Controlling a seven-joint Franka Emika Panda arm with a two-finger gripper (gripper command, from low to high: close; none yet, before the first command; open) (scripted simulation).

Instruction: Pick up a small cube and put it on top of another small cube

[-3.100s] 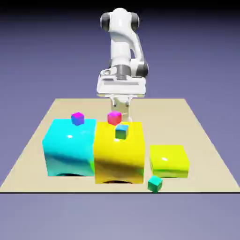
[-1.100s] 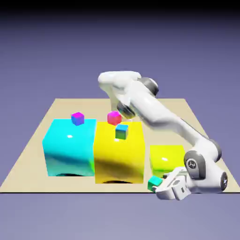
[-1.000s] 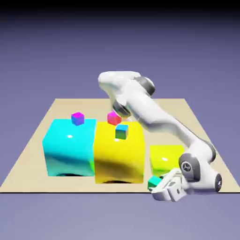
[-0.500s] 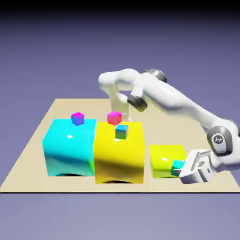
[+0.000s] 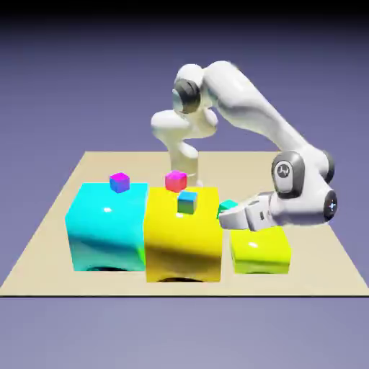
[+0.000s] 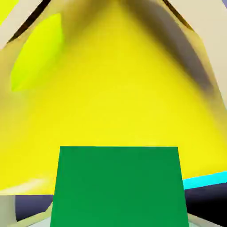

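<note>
The small teal-green cube (image 5: 228, 207) hangs in the air, gripped at the tip of my gripper (image 5: 228, 215), which is shut on it. It sits just off the exterior view's right edge of the big yellow block (image 5: 181, 238), about level with that block's top. In the hand view the cube (image 6: 117, 186) fills the bottom middle as a flat green face and hides the finger tips, with the yellow block (image 6: 111, 88) large behind it. A small cube with a light-blue top (image 5: 187, 202) rests on the yellow block.
A big cyan block (image 5: 107, 225) stands left of the yellow one with a small magenta-purple cube (image 5: 119, 182) on it. A small pink cube (image 5: 176, 181) sits at the yellow block's far edge. A lower lime block (image 5: 259, 249) lies under my hand.
My gripper closed on the teal-green cube at the table's front edge, lifted it, and carried it up and toward the exterior view's left, over the lime block.
</note>
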